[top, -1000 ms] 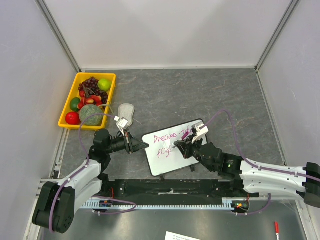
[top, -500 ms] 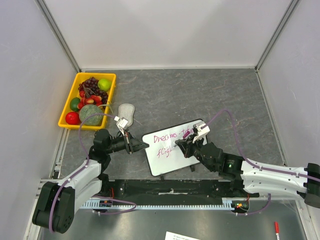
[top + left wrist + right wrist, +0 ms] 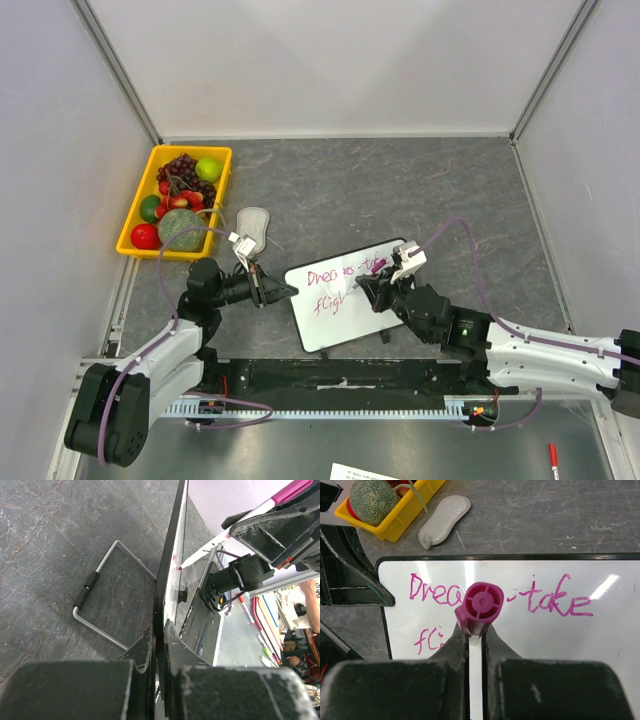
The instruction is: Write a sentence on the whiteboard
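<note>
Your left pincer is clamped on the 9 o'clock edge of the whiteboard, which stands toward 6 o'clock of the table's middle. Your right pincer is closed on the marker, tip at the board. The sentence has its top line written. The second line reads about "fligh", so I'd judge little of it is left.

Left arm, right arm: black joints, pale grey links, a looping purple cable each; left hand, right hand scuffed black.
</note>
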`<action>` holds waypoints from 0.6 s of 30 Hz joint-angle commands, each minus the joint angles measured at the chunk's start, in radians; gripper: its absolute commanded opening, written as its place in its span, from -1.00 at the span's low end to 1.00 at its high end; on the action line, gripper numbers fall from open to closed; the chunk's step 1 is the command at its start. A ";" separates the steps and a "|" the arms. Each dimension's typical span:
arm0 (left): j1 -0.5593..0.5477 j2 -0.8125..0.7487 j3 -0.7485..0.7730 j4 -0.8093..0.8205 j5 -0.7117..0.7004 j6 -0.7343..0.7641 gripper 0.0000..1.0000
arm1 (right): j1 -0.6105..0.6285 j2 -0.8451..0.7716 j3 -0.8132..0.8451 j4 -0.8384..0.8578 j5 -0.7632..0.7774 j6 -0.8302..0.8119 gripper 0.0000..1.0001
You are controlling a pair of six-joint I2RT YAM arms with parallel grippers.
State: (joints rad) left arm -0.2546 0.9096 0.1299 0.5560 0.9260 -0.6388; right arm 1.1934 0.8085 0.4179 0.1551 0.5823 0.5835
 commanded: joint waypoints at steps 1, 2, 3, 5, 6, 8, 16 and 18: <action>-0.002 -0.006 0.001 0.016 -0.015 0.079 -0.96 | -0.005 -0.023 0.010 -0.017 0.033 -0.004 -1.00; -0.002 -0.006 0.000 0.016 -0.015 0.077 -0.96 | -0.005 -0.025 0.009 -0.023 0.025 -0.004 -1.00; -0.002 -0.006 0.000 0.015 -0.015 0.077 -0.96 | -0.006 -0.022 0.009 -0.029 0.019 -0.001 -1.00; -0.002 -0.002 0.002 0.015 -0.015 0.079 -0.96 | -0.005 -0.015 0.002 -0.040 0.007 0.002 -1.00; -0.002 -0.002 0.002 0.016 -0.013 0.079 -0.96 | -0.005 -0.014 -0.001 -0.040 -0.002 0.004 -1.00; -0.002 -0.003 0.002 0.016 -0.013 0.079 -0.96 | -0.005 -0.008 -0.011 -0.040 -0.015 0.009 -1.00; -0.002 -0.008 0.000 0.016 -0.015 0.077 -0.96 | -0.005 -0.017 -0.044 -0.048 -0.044 0.024 -1.00; -0.002 -0.006 0.000 0.015 -0.015 0.077 -0.96 | -0.005 -0.023 -0.038 -0.052 -0.041 0.022 -1.00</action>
State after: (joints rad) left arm -0.2546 0.9096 0.1299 0.5552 0.9257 -0.6388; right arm 1.1931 0.7982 0.3946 0.1303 0.5343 0.6037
